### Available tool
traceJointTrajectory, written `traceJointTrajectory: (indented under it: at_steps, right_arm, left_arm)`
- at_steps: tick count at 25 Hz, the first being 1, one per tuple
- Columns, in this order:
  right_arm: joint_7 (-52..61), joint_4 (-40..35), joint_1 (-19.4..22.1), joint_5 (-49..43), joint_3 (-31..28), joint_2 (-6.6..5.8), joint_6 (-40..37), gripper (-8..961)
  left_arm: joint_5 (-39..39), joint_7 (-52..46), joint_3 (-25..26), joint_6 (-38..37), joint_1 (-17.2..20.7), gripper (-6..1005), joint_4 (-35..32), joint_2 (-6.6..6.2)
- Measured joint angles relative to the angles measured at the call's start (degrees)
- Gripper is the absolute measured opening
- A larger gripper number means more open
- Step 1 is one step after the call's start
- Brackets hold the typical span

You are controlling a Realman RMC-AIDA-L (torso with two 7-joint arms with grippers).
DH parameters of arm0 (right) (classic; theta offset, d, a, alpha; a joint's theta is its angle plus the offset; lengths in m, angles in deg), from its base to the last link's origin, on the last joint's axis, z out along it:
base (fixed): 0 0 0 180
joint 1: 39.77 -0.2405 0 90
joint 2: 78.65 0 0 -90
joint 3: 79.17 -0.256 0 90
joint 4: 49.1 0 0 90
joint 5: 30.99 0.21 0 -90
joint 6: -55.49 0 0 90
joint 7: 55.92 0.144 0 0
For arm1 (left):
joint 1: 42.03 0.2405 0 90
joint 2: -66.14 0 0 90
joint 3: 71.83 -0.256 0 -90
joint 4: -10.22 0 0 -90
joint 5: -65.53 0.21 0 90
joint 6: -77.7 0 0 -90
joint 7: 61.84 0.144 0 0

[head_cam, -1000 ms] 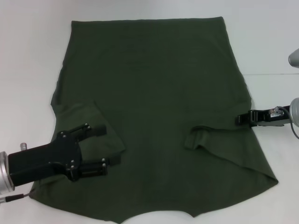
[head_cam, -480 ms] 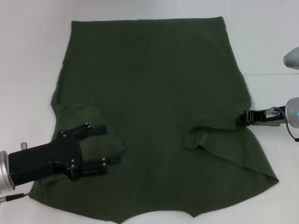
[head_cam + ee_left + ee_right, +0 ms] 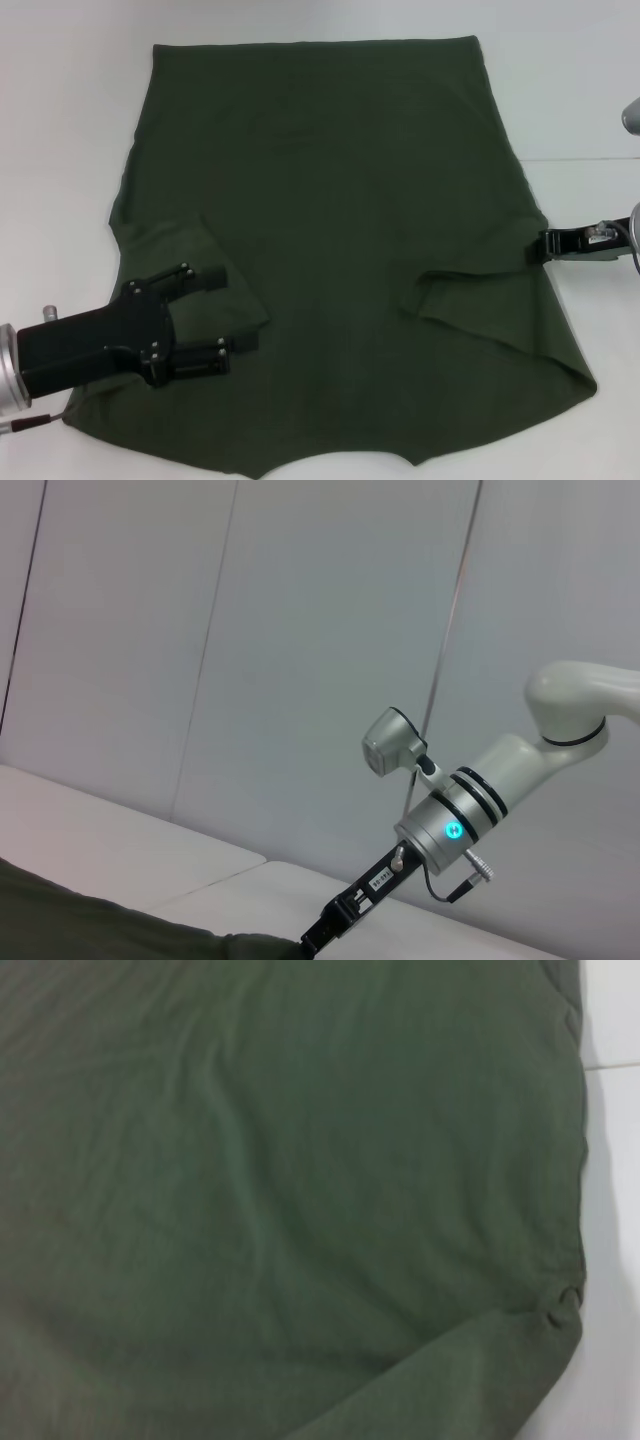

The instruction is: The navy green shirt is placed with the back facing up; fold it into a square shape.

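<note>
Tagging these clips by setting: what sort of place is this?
Probably a lab or test room, not a home: a plain white table, bare panelled walls behind, and only the navy green shirt laid out between two robot arms.

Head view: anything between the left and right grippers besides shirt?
No. In the head view, only the dark olive-green short-sleeved shirt spans from the left gripper to the right gripper at its edge.

shirt [image 3: 330,200] spread on the table [image 3: 60,120], left claw [image 3: 225,315] over its left sleeve, right claw [image 3: 535,248] at its right edge
</note>
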State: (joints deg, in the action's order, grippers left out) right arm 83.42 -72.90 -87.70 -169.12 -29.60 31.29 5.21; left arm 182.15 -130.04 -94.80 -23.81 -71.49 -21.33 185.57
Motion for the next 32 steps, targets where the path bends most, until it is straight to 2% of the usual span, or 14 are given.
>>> traceJointTrajectory:
  at_steps: [12, 22, 27, 32]
  right_arm:
    - [0.32, -0.65, -0.98, -0.95, -0.01, -0.45, -2.18, 75]
    - [2.03, -1.06, -2.24, -4.13, -0.01, -0.04, -2.39, 82]
    - [2.4, -1.1, -2.43, -5.11, 0.06, 0.04, -2.6, 170]
    - [3.27, -1.22, -3.04, -6.79, 0.08, 0.15, -2.79, 168]
  left_arm:
    - [0.0, -0.34, 0.04, 0.0, -0.24, 947, -0.01, 0.0]
    - [0.0, -0.27, 0.04, 0.0, -0.24, 947, -0.1, 0.0]
    - [0.0, -0.25, 0.04, 0.0, -0.24, 947, -0.09, -0.07]
    - [0.0, -0.27, 0.04, 0.0, -0.3, 947, -0.12, -0.17]
